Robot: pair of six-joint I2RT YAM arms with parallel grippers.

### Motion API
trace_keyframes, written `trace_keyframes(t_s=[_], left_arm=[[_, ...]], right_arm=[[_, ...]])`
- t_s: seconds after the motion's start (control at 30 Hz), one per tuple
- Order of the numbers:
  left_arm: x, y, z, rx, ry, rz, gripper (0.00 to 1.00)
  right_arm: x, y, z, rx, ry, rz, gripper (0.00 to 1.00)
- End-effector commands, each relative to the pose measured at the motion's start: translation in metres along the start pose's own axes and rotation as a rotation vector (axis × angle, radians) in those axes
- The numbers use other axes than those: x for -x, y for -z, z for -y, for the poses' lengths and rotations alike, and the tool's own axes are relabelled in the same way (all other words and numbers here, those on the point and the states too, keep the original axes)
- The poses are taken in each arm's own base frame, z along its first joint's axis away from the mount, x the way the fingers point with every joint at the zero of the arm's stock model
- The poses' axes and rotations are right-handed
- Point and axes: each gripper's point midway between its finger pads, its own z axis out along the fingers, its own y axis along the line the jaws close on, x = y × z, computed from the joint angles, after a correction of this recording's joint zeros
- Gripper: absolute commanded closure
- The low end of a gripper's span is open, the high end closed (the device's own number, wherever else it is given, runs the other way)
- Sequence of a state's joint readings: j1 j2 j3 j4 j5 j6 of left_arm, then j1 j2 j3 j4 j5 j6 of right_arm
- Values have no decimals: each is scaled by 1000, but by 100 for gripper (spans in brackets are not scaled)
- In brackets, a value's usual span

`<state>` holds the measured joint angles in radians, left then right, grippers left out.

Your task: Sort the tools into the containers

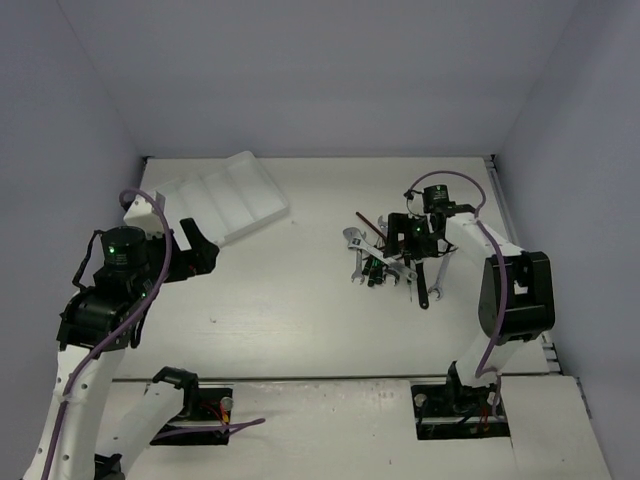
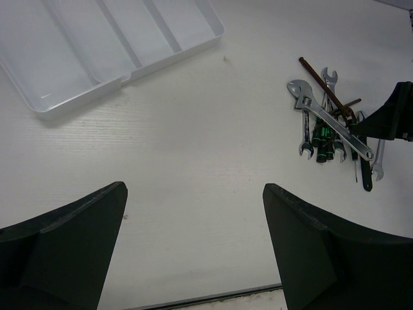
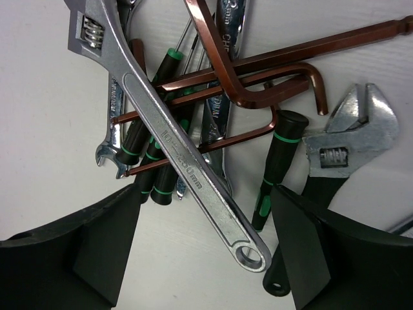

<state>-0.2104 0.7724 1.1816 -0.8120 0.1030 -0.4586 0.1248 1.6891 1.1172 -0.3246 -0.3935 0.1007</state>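
Observation:
The tools lie in one heap on the right half of the table. On top is a long silver adjustable wrench, crossing brown L-shaped hex keys, black screwdrivers with green bands, a black-handled adjustable wrench and silver open-end wrenches. My right gripper hangs low over the heap, open, its fingers either side of the silver wrench's ring end without touching it. The white tray of containers sits at the far left, all compartments bare. My left gripper is open above bare table, holding nothing.
A seam between table panels runs across the near part of the table. Walls close in the table at the back and on both sides. In the left wrist view, the right arm's gripper shows dark at the heap's right edge.

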Motion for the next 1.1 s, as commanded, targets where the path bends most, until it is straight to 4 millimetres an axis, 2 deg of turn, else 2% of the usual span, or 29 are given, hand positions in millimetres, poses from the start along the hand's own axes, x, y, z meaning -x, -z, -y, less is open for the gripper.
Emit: trace_keyframes(t_s=[0.0,0.13,0.33,0.8,1.07], left_arm=[[9,-4,9,-40,-15,26,16],[9,-6,9,-37,-24,18,16],[10,-11,13,-49,-44,2,16],[2,-22,17,-58,-49,-48,16],[-2,-24,20,-73,-29,-69,16]], right_arm=[[4,-4,-11,63,9,-4,22],[-4,-12,-11,67,0,-35,28],[-20,-20,-21,99,8,-84,42],[-45,-27,-31,112,18,-134,51],[-44,-25,-32,100,25,-113,79]])
